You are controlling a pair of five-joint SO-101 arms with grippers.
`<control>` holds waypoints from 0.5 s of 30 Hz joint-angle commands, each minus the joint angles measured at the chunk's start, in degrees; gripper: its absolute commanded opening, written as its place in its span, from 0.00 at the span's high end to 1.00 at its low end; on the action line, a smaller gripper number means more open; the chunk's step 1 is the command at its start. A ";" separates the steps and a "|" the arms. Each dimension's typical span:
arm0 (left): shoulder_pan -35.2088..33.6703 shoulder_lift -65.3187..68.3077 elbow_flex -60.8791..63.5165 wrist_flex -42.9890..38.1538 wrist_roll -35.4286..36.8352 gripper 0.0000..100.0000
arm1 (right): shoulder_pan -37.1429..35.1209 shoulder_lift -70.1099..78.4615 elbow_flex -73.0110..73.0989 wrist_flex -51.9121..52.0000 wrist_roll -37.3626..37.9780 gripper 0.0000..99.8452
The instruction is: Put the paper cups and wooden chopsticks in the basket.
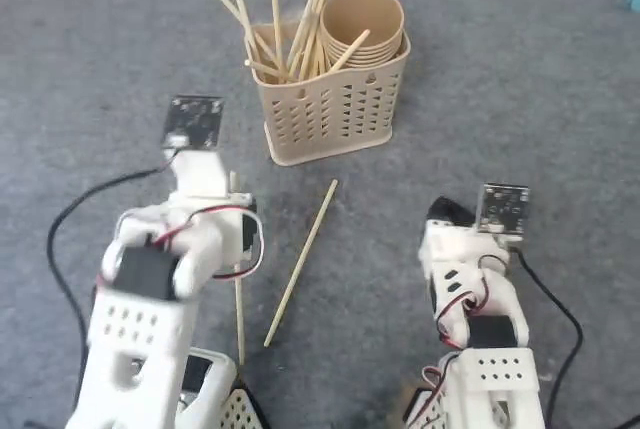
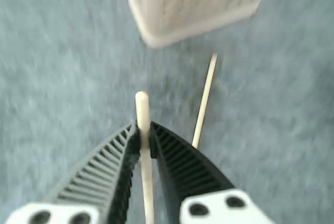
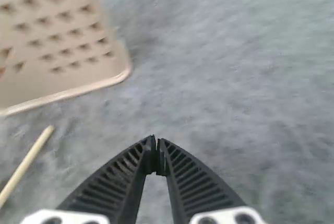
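left hand (image 2: 145, 141) clamped on a chopstick (image 2: 141, 104) near the basket (image 1: 330, 119); lift high, tip it upright, release over the opening. right hand (image 3: 156, 157) together, empty. second chopstick (image 1: 300, 264) lies loose on the surface (image 1: 520, 99).

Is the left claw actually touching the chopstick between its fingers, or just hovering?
Touching. In the left wrist view the left gripper clamps the chopstick from both sides, no gap.
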 commanded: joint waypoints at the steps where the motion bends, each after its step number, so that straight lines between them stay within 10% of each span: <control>1: -0.53 -13.01 5.93 -9.85 1.23 0.99 | -2.42 -1.45 0.62 0.40 -0.18 0.99; 15: -8.62 -49.32 39.87 -42.29 6.95 0.99 | -10.07 -0.84 -13.89 18.07 -5.01 0.99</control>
